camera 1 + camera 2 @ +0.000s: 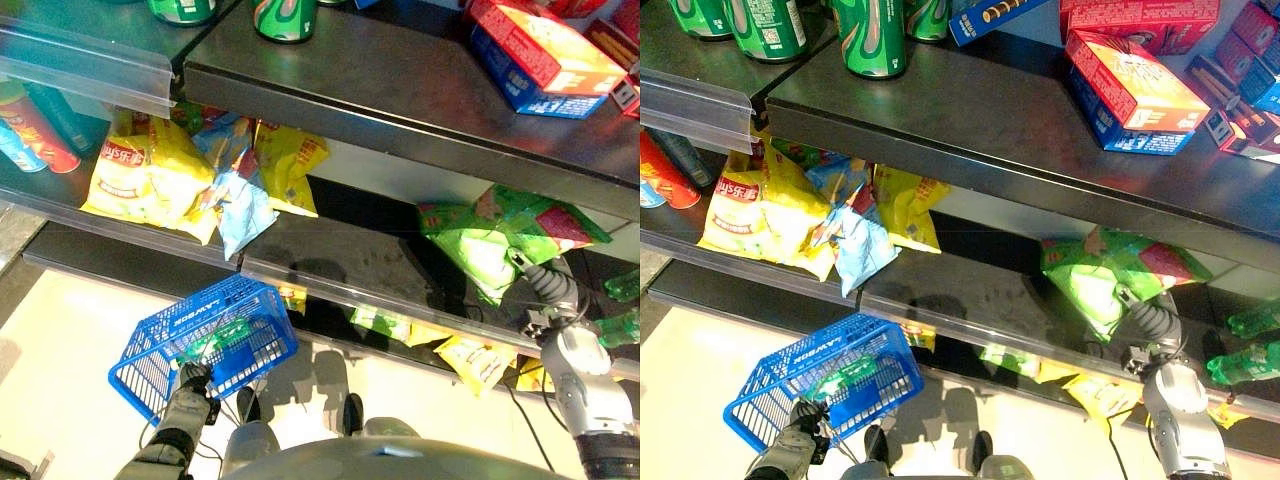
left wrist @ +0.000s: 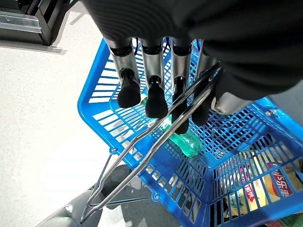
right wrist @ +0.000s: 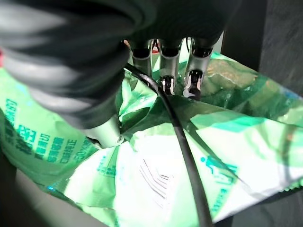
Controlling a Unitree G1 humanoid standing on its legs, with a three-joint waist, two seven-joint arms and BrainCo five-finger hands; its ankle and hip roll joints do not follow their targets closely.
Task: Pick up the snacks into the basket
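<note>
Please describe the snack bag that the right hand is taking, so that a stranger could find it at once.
Look at the dark middle shelf, toward its right end. There the right hand grips a green snack bag. It is the front one of the shelf's two green bags, lying apart from the yellow bags at the left.

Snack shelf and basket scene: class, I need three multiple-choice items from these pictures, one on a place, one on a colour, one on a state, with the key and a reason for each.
1. Where is the right hand?
A. on the green snack bag on the middle shelf
B. inside the basket
C. on the top shelf

2. What colour is the basket?
A. red
B. blue
C. black

3. How is the basket held?
A. standing on the floor
B. hanging by its wire handle from the left hand
C. resting on a shelf

Key: 1 A, the right hand has its fingers pressed into the green snack bag. 2 B, the basket is blue plastic. 3 B, the left hand curls round the wire handle.
</note>
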